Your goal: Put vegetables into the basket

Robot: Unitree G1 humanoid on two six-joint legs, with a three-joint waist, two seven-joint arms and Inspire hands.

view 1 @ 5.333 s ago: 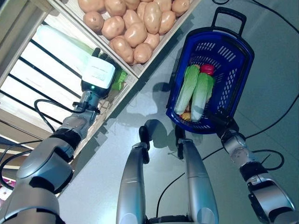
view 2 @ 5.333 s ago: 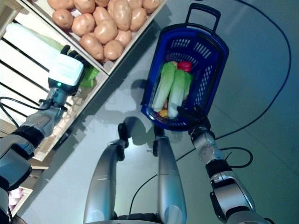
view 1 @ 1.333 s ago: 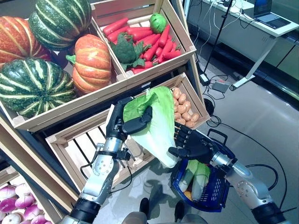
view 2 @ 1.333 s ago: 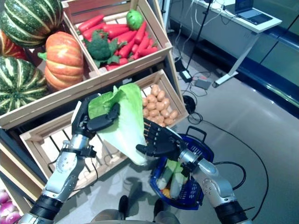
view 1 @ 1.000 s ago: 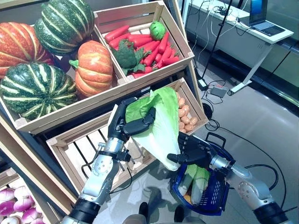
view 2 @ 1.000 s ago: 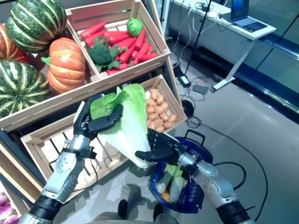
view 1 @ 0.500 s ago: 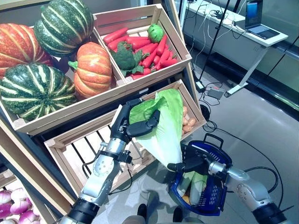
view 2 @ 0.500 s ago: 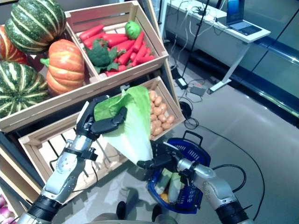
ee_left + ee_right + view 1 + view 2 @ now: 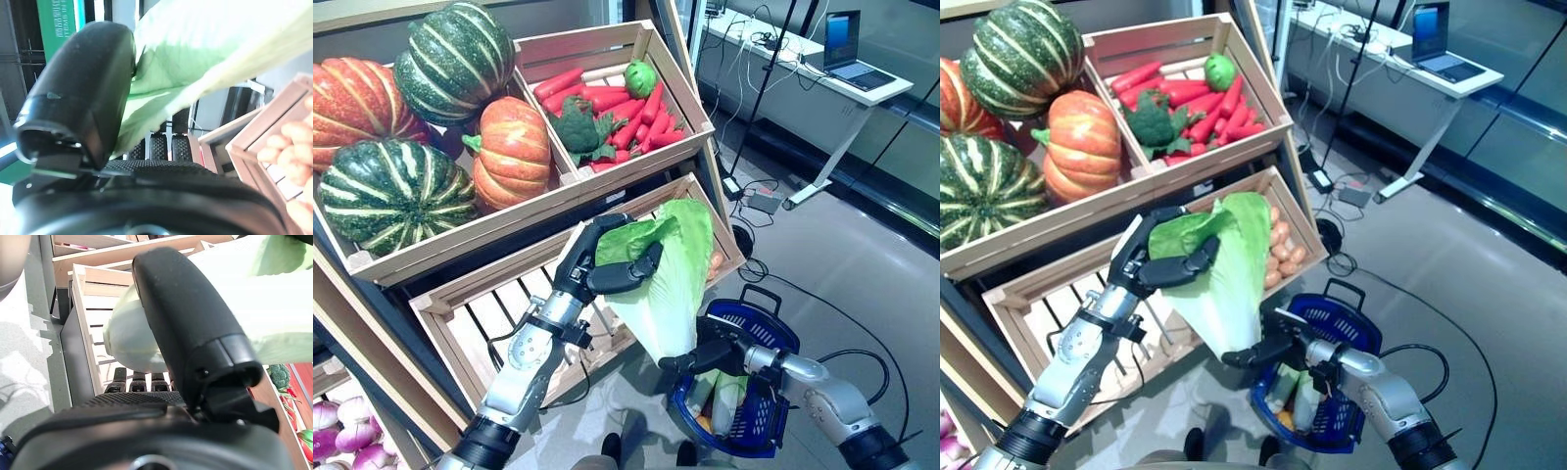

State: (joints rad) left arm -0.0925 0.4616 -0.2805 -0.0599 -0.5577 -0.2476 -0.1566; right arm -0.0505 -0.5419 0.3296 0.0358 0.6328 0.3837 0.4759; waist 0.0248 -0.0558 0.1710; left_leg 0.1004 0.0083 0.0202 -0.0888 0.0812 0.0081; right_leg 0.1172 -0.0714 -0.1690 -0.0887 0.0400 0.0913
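Observation:
My left hand (image 9: 603,266) is shut on the leafy top of a large pale-green napa cabbage (image 9: 673,279) and holds it up in front of the wooden stand; its thumb (image 9: 80,93) presses on the leaves (image 9: 210,44). The cabbage's white base hangs just above the near left rim of the blue basket (image 9: 775,335), which stands on the floor. My right hand (image 9: 715,345) is open at that base, its thumb (image 9: 190,323) beside the white stem end (image 9: 128,340) and its fingers straight under it. Two long green cabbages (image 9: 722,394) lie in the basket.
The wooden stand (image 9: 509,230) with its crates fills the left and back. A slatted lower crate (image 9: 480,318) is right behind my left arm. A desk with a laptop (image 9: 842,49) and cables on the floor (image 9: 759,201) are at the back right.
My left hand has lifted the cabbage up. My right hand has risen from the basket to the cabbage's base. The camera has shifted.

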